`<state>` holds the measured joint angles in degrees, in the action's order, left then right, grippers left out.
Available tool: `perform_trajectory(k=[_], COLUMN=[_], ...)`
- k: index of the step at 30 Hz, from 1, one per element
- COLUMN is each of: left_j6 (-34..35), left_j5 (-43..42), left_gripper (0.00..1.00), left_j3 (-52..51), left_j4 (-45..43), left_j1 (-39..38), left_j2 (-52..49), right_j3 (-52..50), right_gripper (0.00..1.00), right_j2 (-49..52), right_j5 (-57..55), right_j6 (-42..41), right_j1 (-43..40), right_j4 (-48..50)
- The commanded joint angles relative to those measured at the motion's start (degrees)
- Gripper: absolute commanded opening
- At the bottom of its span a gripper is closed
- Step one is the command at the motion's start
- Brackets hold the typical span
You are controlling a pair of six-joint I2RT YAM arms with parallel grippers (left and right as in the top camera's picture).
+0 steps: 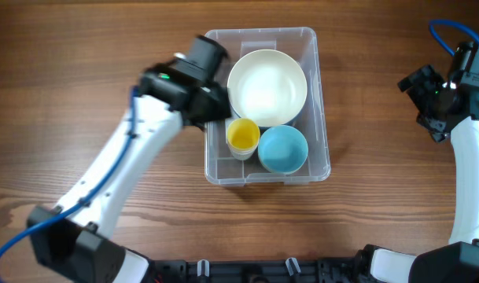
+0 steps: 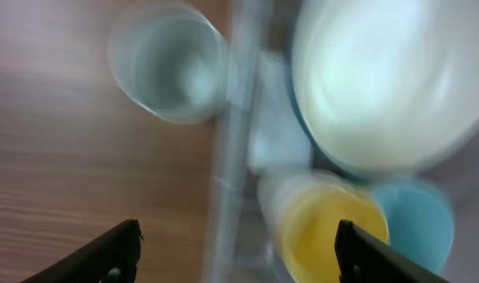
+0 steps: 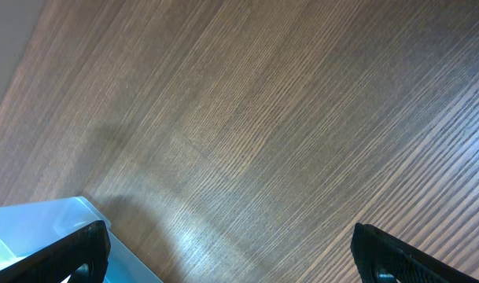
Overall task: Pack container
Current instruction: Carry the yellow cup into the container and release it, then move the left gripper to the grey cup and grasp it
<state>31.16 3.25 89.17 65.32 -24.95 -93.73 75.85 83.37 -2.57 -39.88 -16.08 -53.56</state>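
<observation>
Overhead view: the container sits mid-table. Inside it, a white bowl fills the far half. A yellow cup and a blue bowl stand side by side in the near half. The left gripper hangs over the container's left wall, and its arm hides that rim and the wood just beside it. The right gripper is well away from the container's right side, over bare wood.

Left wrist view, badly blurred: the left gripper has its fingers spread wide with nothing between them. The container's wall runs up the middle of the frame. Outside that wall a pale translucent cup stands on the table. Inside the wall are the white bowl, the yellow cup and the blue bowl.

Right wrist view: the right gripper is also spread wide and holds nothing, with one finger at each lower corner. Only a corner of the container shows, at lower left, and the rest is table.
</observation>
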Motion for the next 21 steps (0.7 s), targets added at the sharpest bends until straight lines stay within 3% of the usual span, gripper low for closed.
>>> perform_trajectory(k=[1,6,10,14,16,18,21], left_j6=[0.2,-5.5,-5.5,-5.5,-5.5,-5.5,-5.4], left_j5=[2.1,-8.5,-9.1,-11.0,-11.0,-10.9,-9.9], left_gripper=[0.8,0.75,0.69,0.46,0.2,0.05,0.04], left_j3=[1.1,1.0,1.0,1.0,1.0,1.1,1.5], left_j4=[-1.2,-3.2,-5.4,-5.8,-5.5,-5.3,-4.2], left_j1=[10.6,16.9,17.0,17.0,17.0,17.0,17.8], left_j2=[0.9,-7.5,-16.5,-22.1,-22.9,-22.2,-19.3], right_j3=[0.6,0.6,0.6,0.6,0.6,0.6,0.6], right_gripper=[1.0,0.99,1.0,0.99,0.99,1.0,1.0], right_j2=[0.7,0.7,0.7,0.7,0.7,0.7,0.7], right_j5=[0.0,0.0,0.0,0.0,0.0,0.0,0.0], right_j6=[-0.8,-0.8,-0.8,-0.8,-0.8,-0.8,-0.8], right_j1=[-0.1,-0.1,-0.1,-0.1,-0.1,-0.1,-0.1], right_j4=[0.2,0.2,0.2,0.2,0.2,0.2,0.2])
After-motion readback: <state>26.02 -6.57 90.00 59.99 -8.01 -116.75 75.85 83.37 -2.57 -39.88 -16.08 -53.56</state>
